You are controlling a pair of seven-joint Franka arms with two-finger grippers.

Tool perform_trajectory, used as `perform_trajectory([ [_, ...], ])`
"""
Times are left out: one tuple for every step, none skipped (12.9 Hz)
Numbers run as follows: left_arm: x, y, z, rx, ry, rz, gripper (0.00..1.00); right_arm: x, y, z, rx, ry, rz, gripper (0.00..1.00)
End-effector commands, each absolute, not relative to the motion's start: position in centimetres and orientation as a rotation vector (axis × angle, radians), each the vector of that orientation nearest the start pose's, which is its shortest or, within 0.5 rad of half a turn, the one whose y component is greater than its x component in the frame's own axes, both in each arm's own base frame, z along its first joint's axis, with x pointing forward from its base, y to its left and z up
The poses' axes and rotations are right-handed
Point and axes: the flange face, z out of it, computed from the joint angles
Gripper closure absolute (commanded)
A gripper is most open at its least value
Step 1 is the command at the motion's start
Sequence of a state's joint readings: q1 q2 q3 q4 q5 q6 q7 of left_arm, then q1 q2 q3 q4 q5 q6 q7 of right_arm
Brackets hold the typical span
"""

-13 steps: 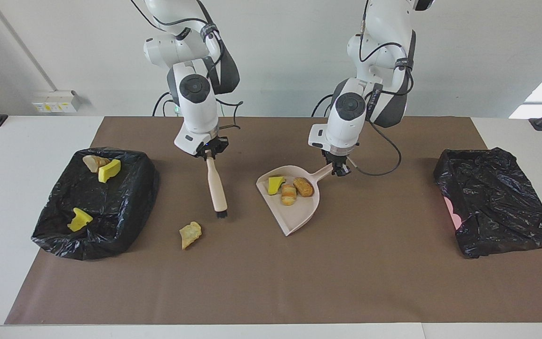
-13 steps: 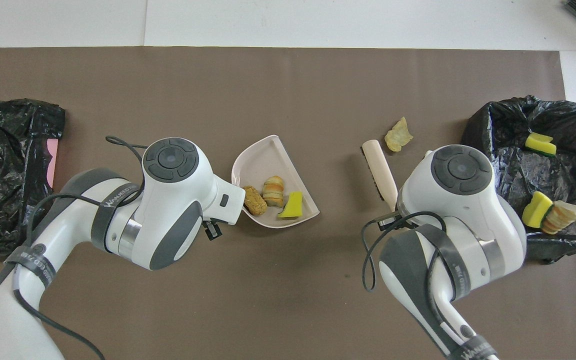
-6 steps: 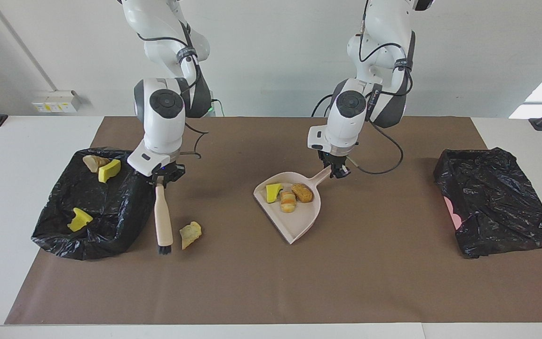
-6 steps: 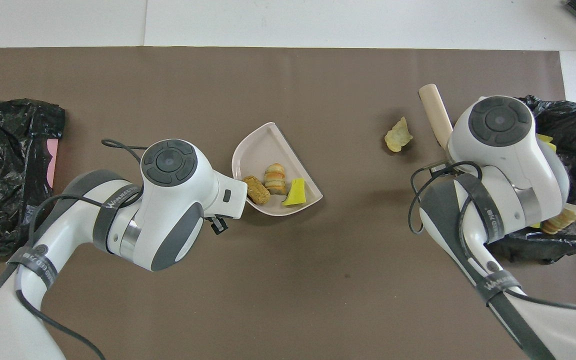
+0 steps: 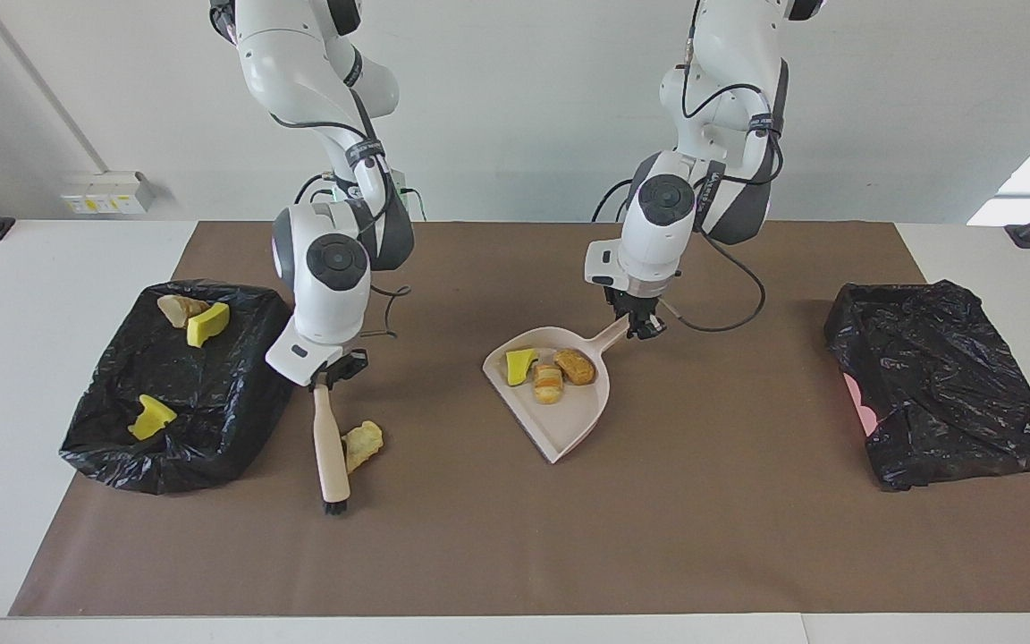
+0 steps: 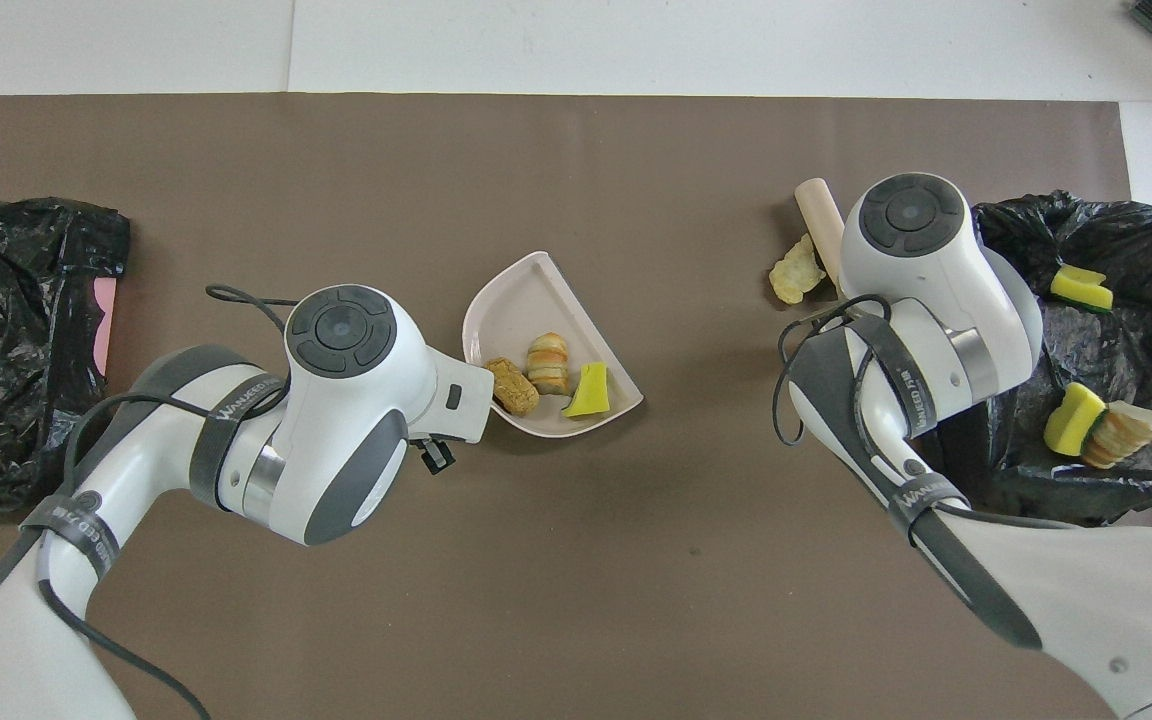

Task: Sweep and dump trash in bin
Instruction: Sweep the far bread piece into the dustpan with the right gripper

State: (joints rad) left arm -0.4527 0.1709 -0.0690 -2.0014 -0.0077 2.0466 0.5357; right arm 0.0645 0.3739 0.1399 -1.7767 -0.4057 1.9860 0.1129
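the trash looks light and soft, spongy or bread-like lumps that should roll or skid under a brush rather than resist it, so i judge it needs no pinching at all: push it from the side with the bristles and let the pan carry it. one crinkled tan and yellow lump (image 5: 362,445) lies loose on the brown mat (image 5: 515,555) at lower left of centre in the facing view, touching or just beside the pale brush (image 5: 331,452). three more, a yellow wedge (image 5: 520,365), a striped bread-like roll (image 5: 547,383) and a brown crumbly piece (image 5: 575,366), sit together in the pale dustpan (image 5: 569,425) at mid-frame. three others, two yellow chunks and a tan slice, already lie in the black-lined bin (image 5: 211,411) at the left of that view. the right gripper (image 5: 325,376) is clamped on the top of the brush handle, bristles down at the mat. the left gripper (image 5: 638,322) is clamped on the dustpan's handle, just right of centre, and the pan's mouth faces the lower left of the frame. a second black bag (image 5: 944,394) with a bit of pink showing sits at the right edge, well apart from everything.
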Motion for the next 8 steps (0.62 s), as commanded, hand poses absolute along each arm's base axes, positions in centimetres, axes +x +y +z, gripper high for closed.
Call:
perform_trajectory([
  [48.4,-28.0,36.8,-2.741,1.581,0.182,1.0,61.9,13.8,34.4,-3.378,-0.487,0.18,1.0],
  [48.0,-27.7,36.5,-2.74,1.58,0.196,1.0,61.5,15.0,34.2,-3.323,-0.44,0.202,1.0],
  [47.6,-27.5,36.3,-2.739,1.58,0.206,1.0,61.0,16.5,34.2,-3.272,-0.415,0.216,1.0],
  [47.5,-27.5,36.4,-2.739,1.58,0.206,1.0,60.5,17.7,34.3,-3.234,-0.399,0.23,1.0],
  [47.5,-27.5,36.4,-2.74,1.578,0.204,1.0,59.7,19.5,34.4,-3.201,-0.409,0.254,1.0],
  [47.5,-27.5,36.4,-2.74,1.578,0.203,1.0,59.0,21.0,34.5,-3.164,-0.405,0.278,1.0],
  [47.5,-27.5,36.4,-2.74,1.578,0.206,1.0,58.3,22.3,34.6,-3.129,-0.403,0.295,1.0],
  [47.4,-27.5,36.4,-2.739,1.58,0.204,1.0,57.3,23.7,34.4,-3.1,-0.418,0.313,1.0],
])
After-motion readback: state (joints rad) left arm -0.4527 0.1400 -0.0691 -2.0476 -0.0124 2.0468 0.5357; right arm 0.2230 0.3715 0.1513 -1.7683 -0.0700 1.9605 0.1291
